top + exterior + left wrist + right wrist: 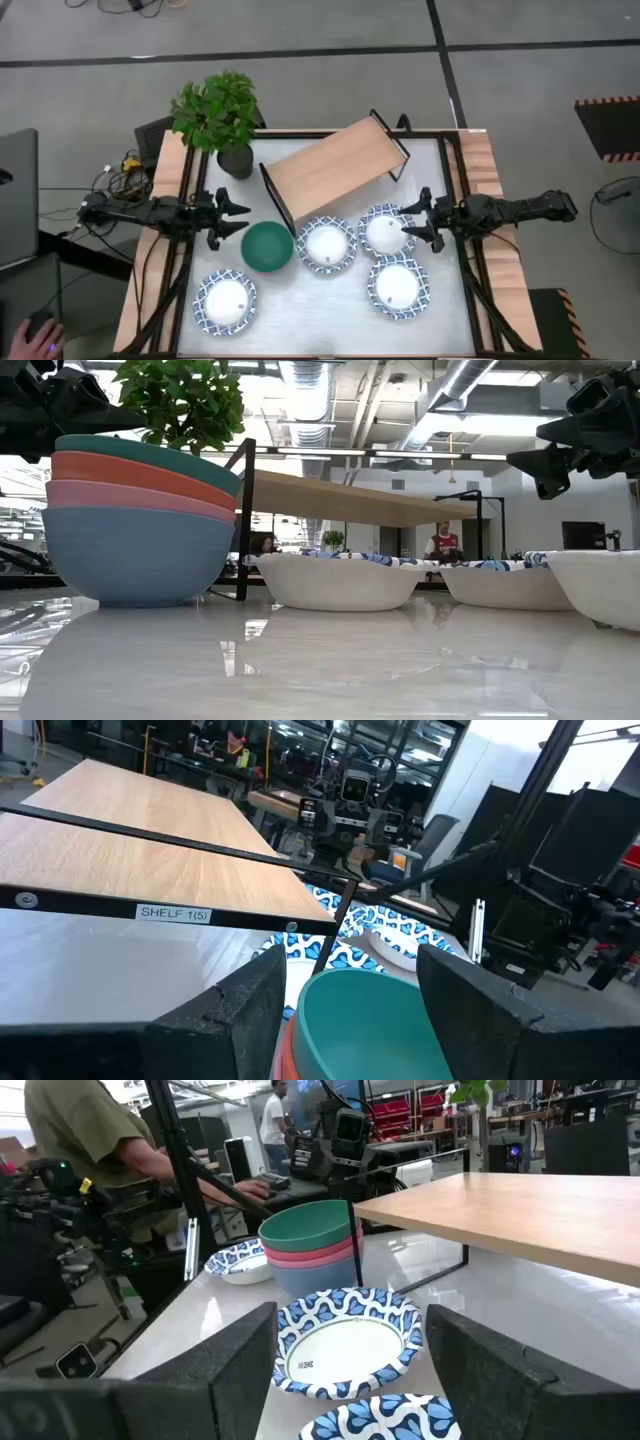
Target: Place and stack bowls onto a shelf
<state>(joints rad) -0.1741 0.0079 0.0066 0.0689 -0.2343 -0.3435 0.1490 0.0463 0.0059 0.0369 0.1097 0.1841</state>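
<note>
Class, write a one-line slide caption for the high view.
Both open grippers, left and right, flank four patterned bowls and a green-topped stack before the empty shelf.

The shelf (335, 162) sits slantwise across the back middle of the table (330, 315), with a potted plant (218, 115) just beside its left end. In front of that end stands the stack of plain bowls (266, 246). Right of the stack, three patterned bowls (326, 244) cluster close together, two side by side and one nearer the front. A fourth patterned bowl (225, 301) lies apart at the front left. The left gripper (235, 214) hovers left of the stack, the right gripper (418, 220) at the right of the cluster.
</note>
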